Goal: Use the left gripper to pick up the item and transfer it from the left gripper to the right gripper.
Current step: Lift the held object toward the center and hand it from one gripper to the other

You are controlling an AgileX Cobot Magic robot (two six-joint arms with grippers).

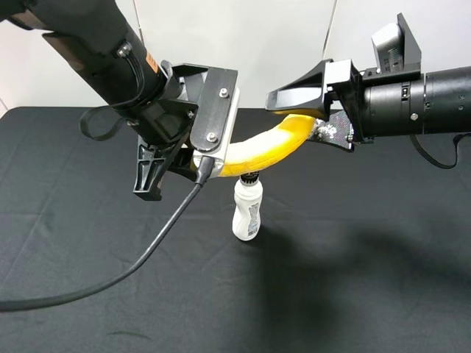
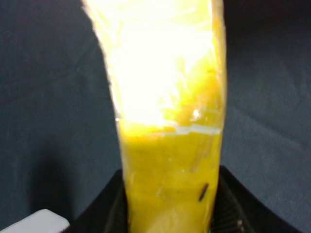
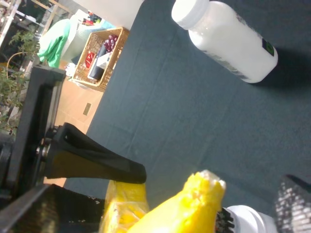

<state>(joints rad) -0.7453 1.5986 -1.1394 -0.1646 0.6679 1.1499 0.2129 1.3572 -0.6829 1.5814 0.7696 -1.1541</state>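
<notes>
Left wrist — banana point(image 2: 170, 160) clamped in left end effector point(image 2: 170, 213), midair

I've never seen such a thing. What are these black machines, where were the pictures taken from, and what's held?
Two robot arms, each ending in a gripper, a two-fingered clamp. One picture comes from a high camera; the other two from cameras on each wrist. The left gripper is shut on one end of a yellow banana, held in the air. The right gripper is open around the other end. On the black table below stands a black-capped white bottle; a white-capped bottle is there too.
</notes>
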